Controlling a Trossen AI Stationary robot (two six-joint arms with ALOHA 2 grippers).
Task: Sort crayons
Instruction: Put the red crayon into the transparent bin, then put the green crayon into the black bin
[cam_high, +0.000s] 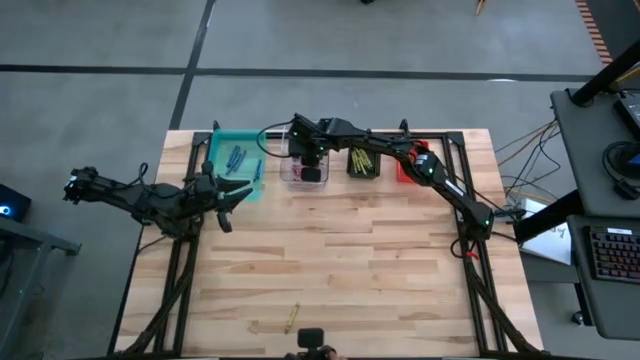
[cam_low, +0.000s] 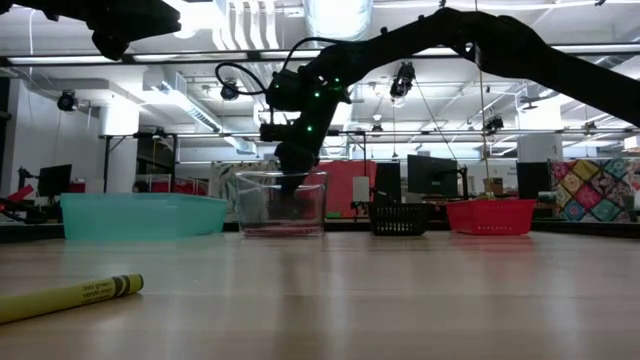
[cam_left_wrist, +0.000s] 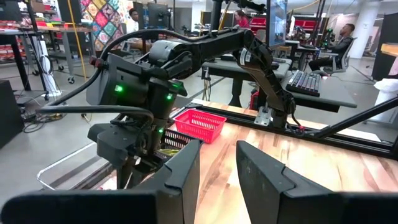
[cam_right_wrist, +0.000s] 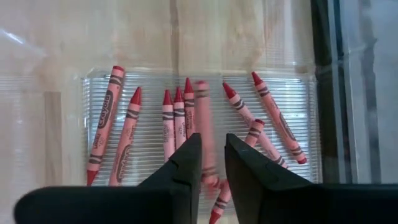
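Note:
My right gripper (cam_right_wrist: 213, 140) hangs fingers-down over the clear bin (cam_high: 303, 172), narrowly open. Several red crayons (cam_right_wrist: 177, 115) lie flat on the bin's floor. One more red crayon (cam_right_wrist: 204, 118) shows blurred in the gap between the fingers. My left gripper (cam_high: 237, 196) is open and empty above the table, beside the teal bin (cam_high: 235, 160), which holds blue crayons (cam_high: 236, 157). The black bin (cam_high: 362, 163) holds yellow crayons. A yellow crayon (cam_low: 70, 297) lies on the table near the front edge. My right gripper's fingers stand on either side of the blurred red crayon (cam_right_wrist: 205, 106). Whether they touch it, I cannot tell. The crayon runs lengthwise through the gap, over the clear bin.
The teal, clear, black and red bins (cam_high: 412, 165) stand in a row along the table's far edge. The yellow crayon (cam_high: 291, 318) lies near the front middle. The light wood table (cam_high: 350, 260) lies between the bins and that crayon. People sit at desks beyond the table.

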